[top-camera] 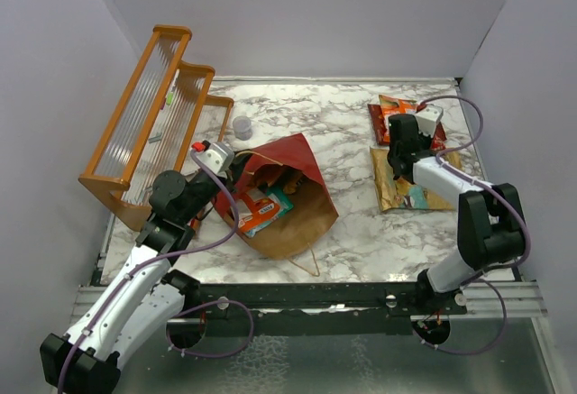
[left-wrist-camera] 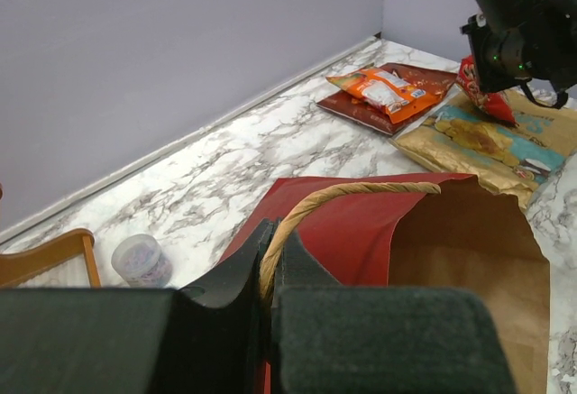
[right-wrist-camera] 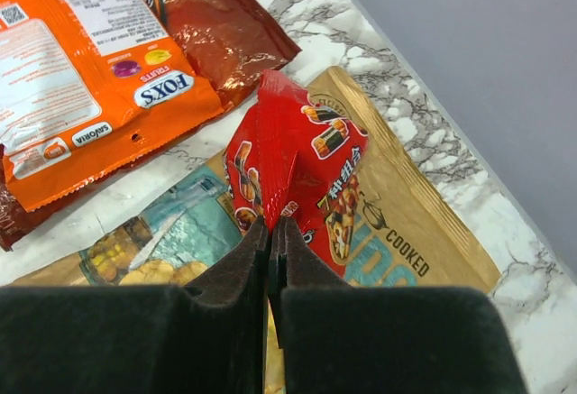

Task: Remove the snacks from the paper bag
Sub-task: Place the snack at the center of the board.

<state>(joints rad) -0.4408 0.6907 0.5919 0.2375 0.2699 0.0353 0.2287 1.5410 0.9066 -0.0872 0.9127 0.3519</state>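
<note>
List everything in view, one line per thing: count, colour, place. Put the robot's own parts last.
paper bag: one, dark red outside, brown inside; lying on its side, left of centre.
packets in the bag: at least two, orange and teal; at its mouth.
orange packet: one, orange; far right, on the dark red bag.
dark red bag: one, dark red; far right.
chip bag: one, golden yellow; flat, right side.
small red packet: one, red; over the chip bag.
wooden rack: one, orange; far left.
small tub: one, pale; beside the rack.
table: one, white marble.
left pincer: black, shut on the twine handle.
right pincer: black, shut on the small red packet.
</note>
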